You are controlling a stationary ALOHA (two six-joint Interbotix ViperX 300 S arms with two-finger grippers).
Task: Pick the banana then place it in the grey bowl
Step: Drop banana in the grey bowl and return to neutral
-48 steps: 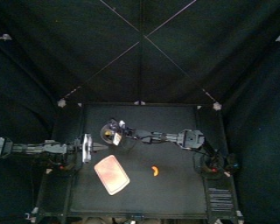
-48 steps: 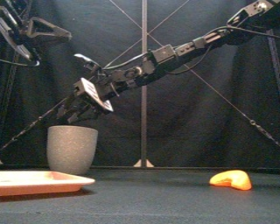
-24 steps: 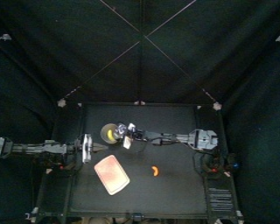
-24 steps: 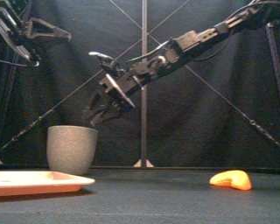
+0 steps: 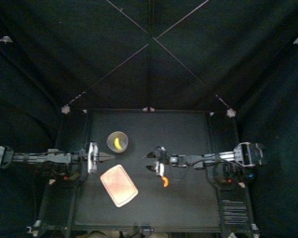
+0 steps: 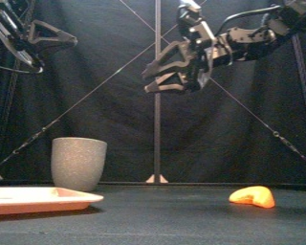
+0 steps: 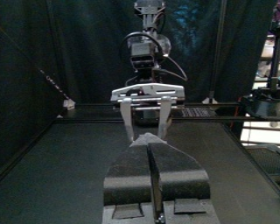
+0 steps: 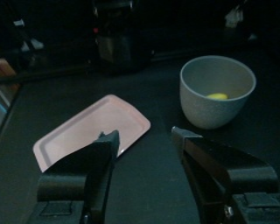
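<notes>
My right gripper [image 8: 143, 134] hung high over the table [image 5: 189, 200] with its 2 jaws apart and nothing between them. The grey cup [image 8: 213, 115] stood upright out in front of my jaws and lower down, not touching me. At its bottom I saw a bit of yellow, and I took that for the banana [image 8: 219, 94], though it was too small to be sure. The pink tray [image 8: 94, 129] lay flat in front of my jaws too, beside the cup but apart from it. 1 orange toy [image 6: 252, 196] lay on the table below me, nearer the table's front than my jaws. My left gripper [image 7: 150, 144] rested by the table's left edge, its 2 jaws pressed together on nothing. I thought the job was nearly done, because the yellow thing sat in the cup and my jaws were empty. The step in hand seemed to be getting clear of the cup. The next move, I thought, called for going up and home to rest without bumping the cup. If the orange toy was really the banana, I would need to go down and grab it instead.
</notes>
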